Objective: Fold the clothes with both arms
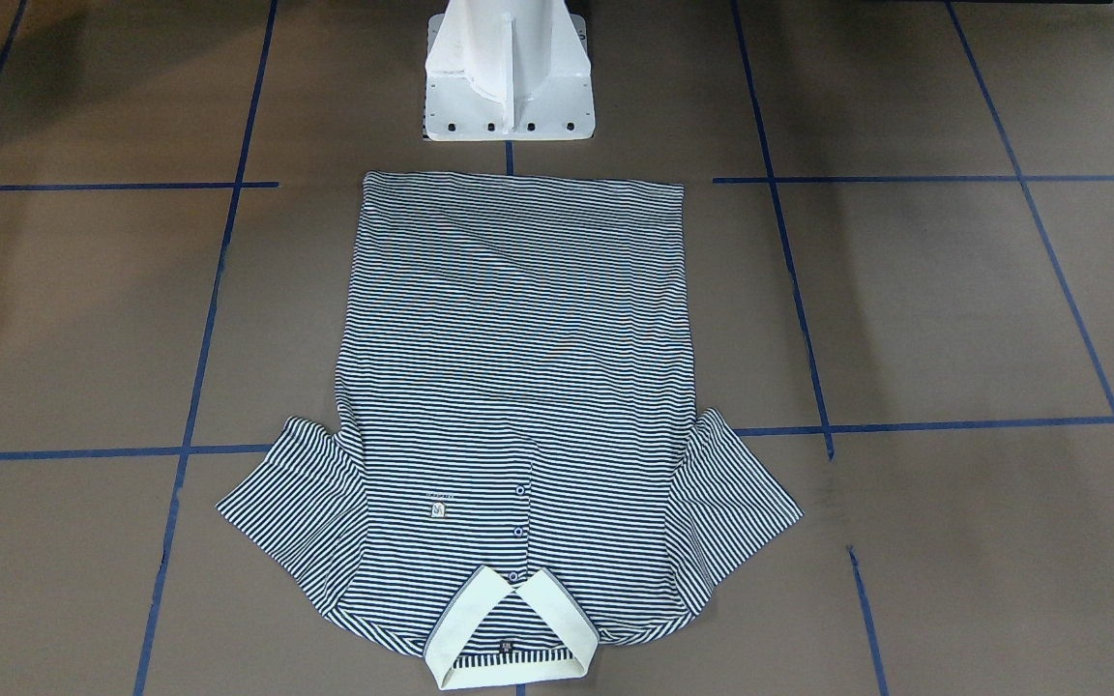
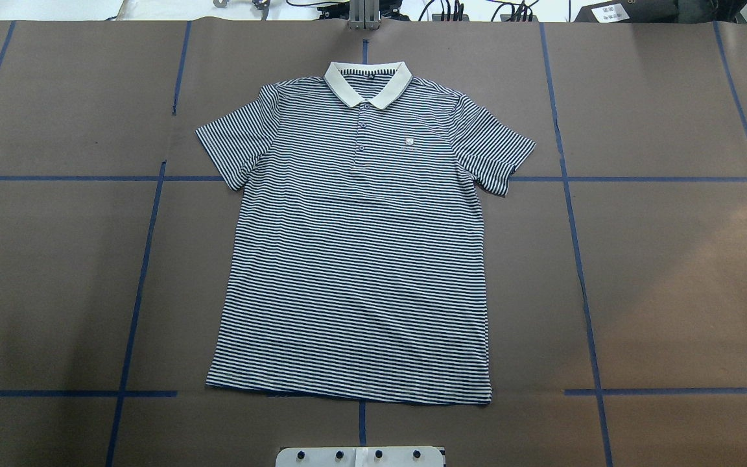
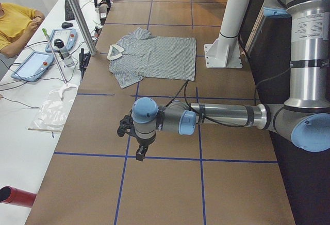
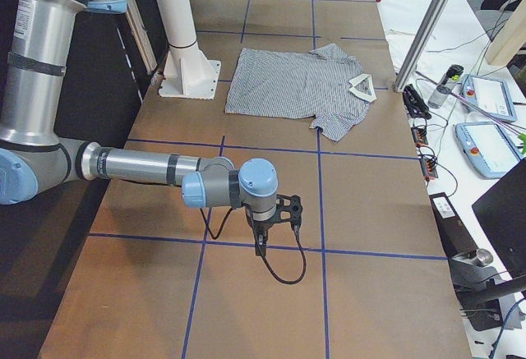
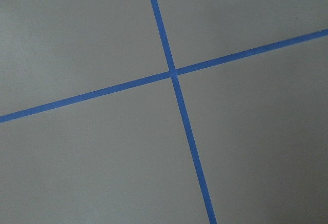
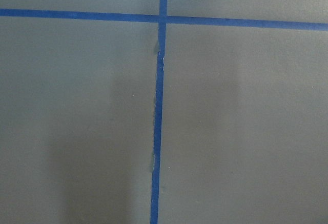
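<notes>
The navy-and-white striped polo shirt [image 2: 354,246] lies flat and face up in the middle of the table, sleeves spread. Its cream collar [image 2: 367,84] is at the far edge from the robot, and its hem lies near the pedestal. It also shows in the front view as the shirt [image 1: 518,367]. The left arm's gripper [image 3: 139,153] hangs over bare table well away from the shirt [image 3: 154,55], and I cannot tell its state. The right arm's gripper [image 4: 261,248] hangs likewise far from the shirt [image 4: 288,84], state unclear. Both wrist views show only brown table and blue tape.
The white pedestal base [image 1: 507,72] stands just behind the hem. Blue tape lines [image 2: 146,259] grid the brown table. A side bench holds teach pendants [image 3: 31,65], a bottle and cables. A seated person in a yellow shirt [image 3: 15,21] is beside it. A metal post [image 3: 77,14] rises at the table's edge.
</notes>
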Robot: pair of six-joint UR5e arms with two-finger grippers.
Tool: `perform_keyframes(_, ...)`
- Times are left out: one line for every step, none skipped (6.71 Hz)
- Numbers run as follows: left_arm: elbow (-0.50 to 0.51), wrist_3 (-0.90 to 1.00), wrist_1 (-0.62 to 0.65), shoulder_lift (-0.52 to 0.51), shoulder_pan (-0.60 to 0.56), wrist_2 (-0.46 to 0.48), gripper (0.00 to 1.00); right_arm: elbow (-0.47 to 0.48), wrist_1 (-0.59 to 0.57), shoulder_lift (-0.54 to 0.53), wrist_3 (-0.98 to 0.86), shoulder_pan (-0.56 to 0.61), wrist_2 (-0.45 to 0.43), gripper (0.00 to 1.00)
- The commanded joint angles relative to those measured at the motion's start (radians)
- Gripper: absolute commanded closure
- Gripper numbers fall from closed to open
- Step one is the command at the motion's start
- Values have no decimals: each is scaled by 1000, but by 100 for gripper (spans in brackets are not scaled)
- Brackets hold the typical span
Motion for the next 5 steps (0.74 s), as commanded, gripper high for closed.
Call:
perform_keyframes(12,-2,-100,0,0,5,0,11,0,17,9,-6,-3,0)
perform_keyframes(15,1,-175,-3,0,-1,0,7,-2,90,9,-9,-2,0)
perform_keyframes(13,5,-306,-6,0,5,0,-21,-2,186,9,-12,-11,0)
perform_keyframes(19,-1,-429,-9,3,5,0,-39,21,228,4,-13,-6,0)
perform_keyframes(73,-4,-563,-103,6,5,0,-80,97,235,7,-11,0,0)
